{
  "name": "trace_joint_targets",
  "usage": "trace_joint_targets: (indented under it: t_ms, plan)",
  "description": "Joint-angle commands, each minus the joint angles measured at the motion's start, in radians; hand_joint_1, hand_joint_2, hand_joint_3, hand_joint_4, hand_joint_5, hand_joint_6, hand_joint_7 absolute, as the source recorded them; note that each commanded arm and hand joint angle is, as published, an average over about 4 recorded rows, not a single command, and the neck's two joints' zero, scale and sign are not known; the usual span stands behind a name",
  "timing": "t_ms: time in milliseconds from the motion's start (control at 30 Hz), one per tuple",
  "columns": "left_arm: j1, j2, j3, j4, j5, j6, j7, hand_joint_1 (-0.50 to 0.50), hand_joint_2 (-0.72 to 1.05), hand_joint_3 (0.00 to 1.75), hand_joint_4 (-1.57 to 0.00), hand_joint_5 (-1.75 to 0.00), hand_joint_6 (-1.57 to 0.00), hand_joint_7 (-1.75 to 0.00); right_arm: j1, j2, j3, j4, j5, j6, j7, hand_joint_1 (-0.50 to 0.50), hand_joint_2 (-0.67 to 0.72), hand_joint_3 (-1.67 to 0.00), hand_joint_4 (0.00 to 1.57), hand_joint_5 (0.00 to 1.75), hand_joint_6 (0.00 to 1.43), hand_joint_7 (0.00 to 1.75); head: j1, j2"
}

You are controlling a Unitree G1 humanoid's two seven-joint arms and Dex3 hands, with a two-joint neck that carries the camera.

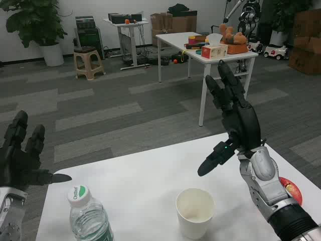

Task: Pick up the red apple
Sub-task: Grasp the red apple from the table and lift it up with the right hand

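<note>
Apple (292, 191) lies low at the table's (140, 181) right side, mostly hidden behind the right forearm, untouched.

Nearest stand a water bottle (88, 216) at front left and a paper cup (195, 212) at centre. The apple sits near the right edge, so I judge the right hand (235, 120), raised with fingers apart and holding nothing, should draw back and descend from above, closing gently so the fruit does not roll off. The left hand (22, 155) waits at the left edge, fingers spread, empty. The cup stands near the forearm's path; beyond it bare tabletop, then carpet.

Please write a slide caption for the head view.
Right hand raised open above red apple; left hand open.
</note>
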Motion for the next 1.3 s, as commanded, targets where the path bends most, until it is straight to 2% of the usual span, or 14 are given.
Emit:
trace_joint_targets:
  t_ms: [33,67,100,400,533,667,767,800,933,1067,1167,1300]
  plan:
    - [0.203,0.045,0.299,-0.509,0.27,-0.101,0.112,-0.46,1.05,0.0,0.0,-0.1,0.0,0.0,-0.108,0.001,-0.054,0.001,-0.188,0.037,-0.068,-0.42,0.28,0.0,0.0,0.0,0.0,0.0,0.157,0.262]
    - [0.203,0.045,0.299,-0.509,0.27,-0.101,0.111,-0.46,1.05,0.0,0.0,-0.1,0.0,0.0,-0.108,0.001,-0.054,0.001,-0.188,0.037,-0.068,-0.42,0.28,0.0,0.0,0.0,0.0,0.0,0.142,0.234]
    - [0.203,0.044,0.299,-0.509,0.27,-0.1,0.111,-0.46,1.05,0.0,0.0,-0.1,0.0,0.0,-0.108,0.001,-0.054,0.001,-0.188,0.037,-0.068,-0.42,0.28,0.0,0.0,0.0,0.0,0.0,0.096,0.149]
    - [0.204,0.041,0.296,-0.508,0.27,-0.1,0.109,-0.46,1.05,0.0,0.0,-0.1,0.0,0.0,-0.108,-0.001,-0.047,0.001,-0.185,0.039,-0.068,-0.42,0.28,0.0,0.0,0.0,0.0,0.0,0.106,0.122]
    - [0.205,0.04,0.296,-0.507,0.27,-0.1,0.108,-0.46,1.05,0.0,0.0,-0.1,0.0,0.0,-0.107,-0.003,-0.044,0.001,-0.182,0.039,-0.066,-0.42,0.22,0.0,0.0,0.0,0.0,0.0,0.104,0.118]
    - [0.205,0.039,0.296,-0.507,0.27,-0.1,0.108,-0.46,1.05,0.0,0.0,-0.1,0.0,0.0,-0.107,-0.004,-0.043,0.0,-0.182,0.043,-0.062,-0.42,0.25,0.0,0.0,0.0,0.0,0.0,0.104,0.082]
    - [0.205,0.04,0.297,-0.504,0.269,-0.1,0.106,-0.46,1.05,0.0,0.0,-0.1,0.0,0.0,-0.107,-0.006,-0.042,-0.001,-0.182,0.047,-0.051,-0.42,0.22,0.0,0.0,0.0,0.0,0.0,0.113,-0.008]
    - [0.205,0.041,0.296,-0.503,0.269,-0.098,0.104,-0.46,1.05,0.0,0.0,-0.1,0.0,0.0,-0.107,-0.008,-0.04,-0.003,-0.182,0.049,-0.044,-0.42,0.22,0.0,0.0,0.0,0.0,0.0,0.122,-0.061]
    - [0.207,0.048,0.294,-0.501,0.266,-0.079,0.092,-0.46,1.05,0.0,0.0,-0.1,0.0,0.0,-0.106,-0.012,-0.033,-0.003,-0.178,0.055,-0.01,-0.42,0.22,0.0,0.0,0.0,0.0,0.0,0.155,-0.192]
    - [0.22,0.056,0.293,-0.498,0.264,-0.042,0.079,-0.46,1.05,0.0,0.0,0.0,0.0,0.0,-0.098,-0.012,-0.028,0.005,-0.173,0.058,0.009,-0.42,0.22,0.0,0.0,0.0,0.0,0.0,0.174,-0.309]
    - [0.229,0.059,0.293,-0.486,0.258,-0.025,0.072,-0.46,1.05,0.0,0.0,-0.03,0.0,0.0,-0.093,-0.006,-0.03,0.019,-0.172,0.06,0.014,-0.42,0.22,0.0,0.0,0.0,0.0,0.0,0.182,-0.356]
    - [0.241,0.063,0.298,-0.474,0.254,-0.009,0.068,-0.46,1.05,0.0,0.0,0.0,0.0,0.0,-0.088,-0.001,-0.035,0.041,-0.171,0.06,0.015,-0.42,0.22,0.0,0.0,0.0,0.0,0.0,0.197,-0.381]
